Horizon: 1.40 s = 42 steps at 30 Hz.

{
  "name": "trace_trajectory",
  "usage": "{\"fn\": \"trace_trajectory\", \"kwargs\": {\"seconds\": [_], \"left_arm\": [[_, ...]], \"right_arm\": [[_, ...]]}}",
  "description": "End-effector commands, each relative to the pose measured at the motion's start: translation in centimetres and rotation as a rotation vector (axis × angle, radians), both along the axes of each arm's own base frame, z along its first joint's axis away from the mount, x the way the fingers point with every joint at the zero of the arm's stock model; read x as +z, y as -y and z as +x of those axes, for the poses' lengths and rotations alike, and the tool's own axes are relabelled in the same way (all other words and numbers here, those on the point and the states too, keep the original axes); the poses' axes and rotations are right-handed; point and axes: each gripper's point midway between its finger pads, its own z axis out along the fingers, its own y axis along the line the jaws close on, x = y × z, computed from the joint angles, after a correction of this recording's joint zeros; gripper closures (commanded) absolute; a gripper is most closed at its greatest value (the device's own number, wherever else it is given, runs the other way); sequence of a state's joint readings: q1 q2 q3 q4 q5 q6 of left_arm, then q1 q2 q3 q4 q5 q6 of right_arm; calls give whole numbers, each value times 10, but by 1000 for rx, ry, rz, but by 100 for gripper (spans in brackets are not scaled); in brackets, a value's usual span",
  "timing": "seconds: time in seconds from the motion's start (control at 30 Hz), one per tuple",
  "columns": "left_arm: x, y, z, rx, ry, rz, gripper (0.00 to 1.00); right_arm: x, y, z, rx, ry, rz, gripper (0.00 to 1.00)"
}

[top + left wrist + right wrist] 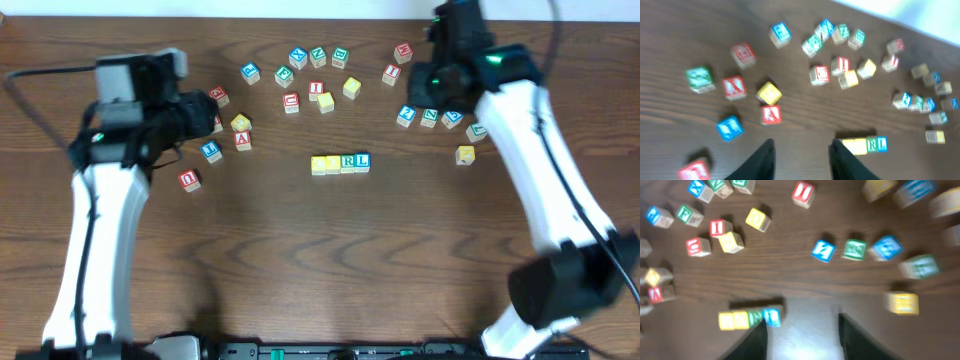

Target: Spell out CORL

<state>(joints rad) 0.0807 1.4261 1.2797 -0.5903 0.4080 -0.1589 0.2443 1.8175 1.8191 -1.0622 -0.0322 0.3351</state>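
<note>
Left gripper [802,161]: fingers partly open, nothing between them, hanging above bare table [300,260]. Right gripper [802,339]: likewise partly open and empty, over bare wood.

Row of four blocks [341,163]: mid-table, between the two arms, sides touching, in a straight line. It sits just ahead and right of the left fingers in the left wrist view, and just ahead and left of the right fingers in the right wrist view. The last two read R and L (green, blue). The first two are yellow, letters not legible. Judgement: if they are C and O, the word is laid out.

Loose blocks [325,102]: scattered along the far side, a cluster near each arm.

Handling (judgement): small cubes, probably wood, so light, rigid, not fragile. Painted faces are likely a bit slick. Take one across two opposite flat faces, centred. For any block in the row, grip front and back, since its neighbours cover the other sides. A nudge would skew the line.
</note>
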Motion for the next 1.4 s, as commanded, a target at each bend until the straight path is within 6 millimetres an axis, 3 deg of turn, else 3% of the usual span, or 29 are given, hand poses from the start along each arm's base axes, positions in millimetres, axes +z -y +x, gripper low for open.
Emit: {"fn": "trace_trajectory", "kwargs": {"seconds": [0.0, 0.03, 0.17, 0.33, 0.47, 0.7, 0.8, 0.93, 1.07, 1.2, 1.37], "left_arm": [[26, -13, -10, 36, 52, 12, 12], [29, -13, -12, 38, 56, 13, 2], [36, -12, -16, 37, 73, 14, 2], [33, -12, -15, 37, 64, 13, 2], [32, -12, -15, 37, 62, 13, 2], [32, -12, -15, 37, 62, 13, 2], [32, -12, -15, 37, 62, 13, 2], [32, -12, -15, 37, 62, 13, 2], [32, -12, -15, 37, 62, 13, 2], [32, -12, -15, 37, 62, 13, 2], [32, -13, -14, 38, 62, 13, 2]], "right_arm": [[51, 26, -19, -14, 100, -53, 39], [59, 32, -26, -26, 110, -61, 33], [93, 58, -62, -79, 149, -102, 1], [125, 72, -110, -85, 194, -118, 1], [143, 77, -136, -88, 236, -108, 1], [162, 81, -159, -93, 299, -93, 1], [157, 87, -172, -90, 264, -126, 1], [150, 98, -181, -106, 224, -188, 1], [145, 107, -173, -141, 235, -217, 1], [144, 109, -159, -176, 384, -167, 1], [133, 105, -152, -73, 652, -164, 1]]}}
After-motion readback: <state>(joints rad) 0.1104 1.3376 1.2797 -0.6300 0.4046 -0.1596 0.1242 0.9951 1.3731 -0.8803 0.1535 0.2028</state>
